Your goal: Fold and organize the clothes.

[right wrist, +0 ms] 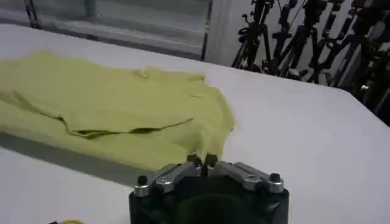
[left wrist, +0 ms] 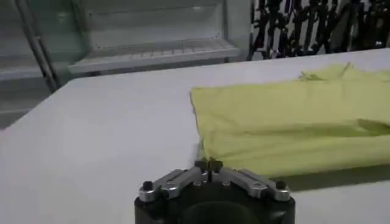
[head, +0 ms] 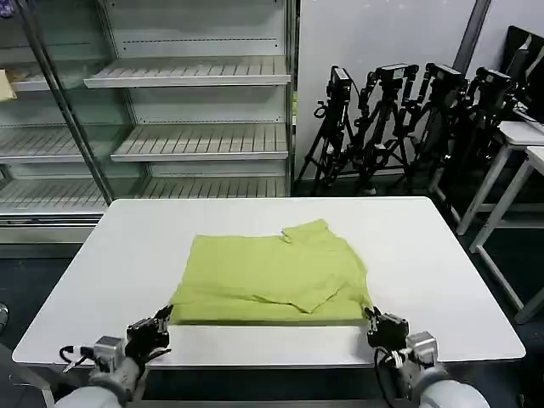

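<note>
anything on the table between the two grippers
Head view: the T-shirt's near edge stretches between the left gripper and right gripper.

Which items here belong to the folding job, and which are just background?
Job: lime thin-fabric T-shirt, part-folded on the white rectangular table; left claw and right claw at its near corners.

Background: empty metal shelving; black camera tripods; white side desks.
</note>
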`<state>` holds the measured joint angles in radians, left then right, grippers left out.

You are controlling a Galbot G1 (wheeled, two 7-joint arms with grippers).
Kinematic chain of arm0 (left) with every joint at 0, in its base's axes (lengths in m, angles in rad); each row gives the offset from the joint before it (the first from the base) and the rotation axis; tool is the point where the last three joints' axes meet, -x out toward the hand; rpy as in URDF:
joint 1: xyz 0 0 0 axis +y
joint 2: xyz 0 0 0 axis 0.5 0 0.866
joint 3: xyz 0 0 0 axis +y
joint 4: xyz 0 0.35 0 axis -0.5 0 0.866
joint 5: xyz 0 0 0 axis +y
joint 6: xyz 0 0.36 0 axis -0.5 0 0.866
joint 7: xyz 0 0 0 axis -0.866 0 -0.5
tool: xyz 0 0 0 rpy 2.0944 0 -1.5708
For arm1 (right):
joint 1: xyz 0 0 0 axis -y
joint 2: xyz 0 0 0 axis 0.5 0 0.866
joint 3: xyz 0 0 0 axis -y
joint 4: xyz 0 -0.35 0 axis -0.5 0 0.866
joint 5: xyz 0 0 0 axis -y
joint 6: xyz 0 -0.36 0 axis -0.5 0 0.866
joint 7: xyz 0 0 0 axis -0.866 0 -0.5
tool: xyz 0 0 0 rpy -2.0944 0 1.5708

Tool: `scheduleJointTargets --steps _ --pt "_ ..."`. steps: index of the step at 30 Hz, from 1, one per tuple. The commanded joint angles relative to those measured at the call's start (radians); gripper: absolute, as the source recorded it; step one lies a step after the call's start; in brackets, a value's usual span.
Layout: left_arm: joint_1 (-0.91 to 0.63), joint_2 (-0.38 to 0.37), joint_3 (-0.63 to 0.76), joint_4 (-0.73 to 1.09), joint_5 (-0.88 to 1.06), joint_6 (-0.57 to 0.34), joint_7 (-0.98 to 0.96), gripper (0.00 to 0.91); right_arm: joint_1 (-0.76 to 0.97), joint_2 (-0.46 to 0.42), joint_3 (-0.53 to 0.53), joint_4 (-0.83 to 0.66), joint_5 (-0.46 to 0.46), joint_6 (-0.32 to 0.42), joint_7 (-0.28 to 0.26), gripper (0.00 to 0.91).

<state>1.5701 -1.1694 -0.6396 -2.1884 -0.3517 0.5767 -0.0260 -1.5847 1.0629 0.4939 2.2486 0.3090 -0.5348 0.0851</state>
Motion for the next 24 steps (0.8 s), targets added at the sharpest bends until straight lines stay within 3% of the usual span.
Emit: scheduleJointTargets --steps 1,3,4,5,6,7,17,24 --pt "0.124 -0.006 -0.048 -0.097 0.014 -0.001 0.007 0.010 -0.204 0.017 0.048 0.092 -0.066 0.040 -0.003 0.000" --pt "0.140 -0.014 -0.041 -0.099 0.040 -0.001 0.021 0.010 -0.222 0.021 0.051 0.100 -0.078 0.041 -0.017 0.000" --pt "0.150 -0.019 -0.032 -0.101 0.058 -0.001 0.023 0.020 -0.226 0.022 0.052 0.101 -0.087 0.041 -0.021 0.111" --pt "0.158 -0.023 -0.026 -0.104 0.072 -0.001 0.022 0.373 -0.231 0.025 0.056 0.100 -0.104 0.043 -0.022 0.907" --pt "0.167 -0.028 -0.023 -0.106 0.095 -0.001 0.022 0.867 -0.234 0.025 0.062 0.099 -0.109 0.046 -0.025 0.907" --pt "0.175 -0.030 -0.024 -0.109 0.100 -0.002 0.022 0.907 -0.237 0.024 0.070 0.099 -0.109 0.046 -0.026 0.907" --pt "0.139 -0.024 -0.054 -0.190 0.106 -0.007 0.020 0.907 -0.232 0.001 0.163 0.181 -0.053 0.034 -0.099 0.907" --pt "-0.025 0.031 0.012 -0.096 0.096 -0.067 0.027 0.907 0.009 -0.041 0.110 0.123 0.037 0.010 -0.030 0.907"
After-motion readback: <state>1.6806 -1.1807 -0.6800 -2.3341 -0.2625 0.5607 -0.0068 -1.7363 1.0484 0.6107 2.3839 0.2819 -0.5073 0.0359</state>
